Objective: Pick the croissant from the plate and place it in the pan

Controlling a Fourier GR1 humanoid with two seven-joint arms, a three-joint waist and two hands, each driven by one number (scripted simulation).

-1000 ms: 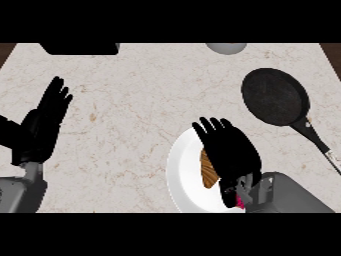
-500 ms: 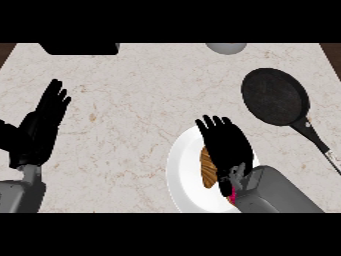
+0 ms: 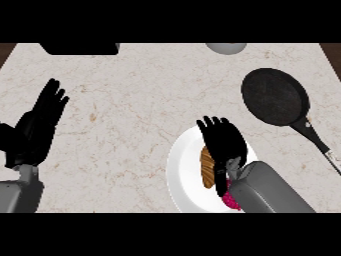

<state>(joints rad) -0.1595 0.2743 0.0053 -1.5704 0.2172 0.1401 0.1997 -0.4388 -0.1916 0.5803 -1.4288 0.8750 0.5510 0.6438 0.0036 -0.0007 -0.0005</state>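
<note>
Right robot hand [image 3: 222,141]: over the white plate [image 3: 179,172], fingers straight and slightly spread, holding nothing.

Croissant [image 3: 207,169]: lies on the plate at the left edge of this hand's palm, partly hidden under it. I cannot tell whether they touch.

Handling, by judgement: light, soft and flaky, likely to crush or shed if squeezed. I would take it across its thick middle, thumb on one side and fingers on the other.

Plate contents: the croissant and a pink item [image 3: 230,200] near my wrist, mostly covered by the forearm and not identifiable.

Black frying pan [image 3: 275,96]: on the tabletop [image 3: 129,100], ahead and to the right of this hand, apart from the plate. I see nothing in it.

Left robot hand [image 3: 34,129]: resting open, far to the left.
</note>
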